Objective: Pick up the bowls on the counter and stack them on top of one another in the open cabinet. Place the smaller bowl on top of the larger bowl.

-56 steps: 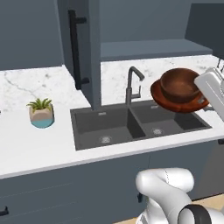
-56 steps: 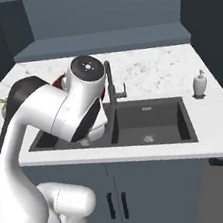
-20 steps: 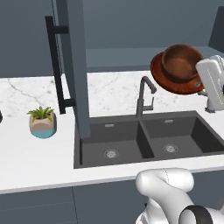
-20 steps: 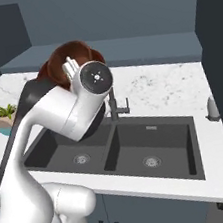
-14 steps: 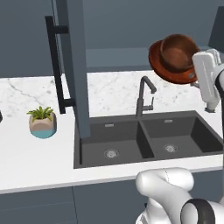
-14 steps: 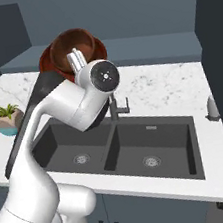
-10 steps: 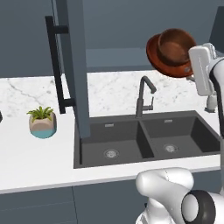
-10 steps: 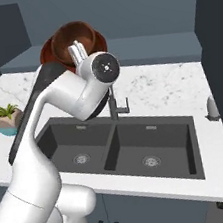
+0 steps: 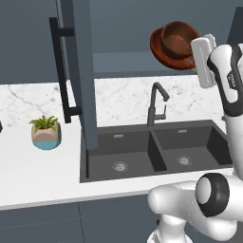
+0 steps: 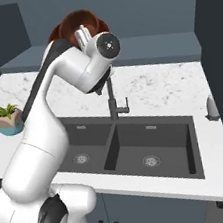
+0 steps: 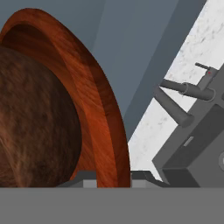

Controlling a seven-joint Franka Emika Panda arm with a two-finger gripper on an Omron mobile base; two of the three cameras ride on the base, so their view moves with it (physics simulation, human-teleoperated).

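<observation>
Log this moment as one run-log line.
gripper: shut on larger bowl | bowl: tilted, in the air above faucet | smaller bowl: nested inside | cabinet door: open

1. A dark double sink (image 9: 152,152) with a black faucet (image 9: 156,102) sits at frame centre.
2. A marble backsplash (image 9: 118,97) spans mid-frame.
3. A potted plant (image 9: 45,133) stands at left.
4. Blue-grey base cabinets (image 9: 71,220) fill the bottom.

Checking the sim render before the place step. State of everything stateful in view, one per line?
Gripper: shut on the larger bowl's rim.
Larger bowl: held up in the air, tilted on edge, above the sink.
Smaller bowl: sitting inside the larger bowl.
Cabinet door: swung open.
Faucet: no water running.
Sink: both basins empty.
Plant pot: upright on the counter.
</observation>
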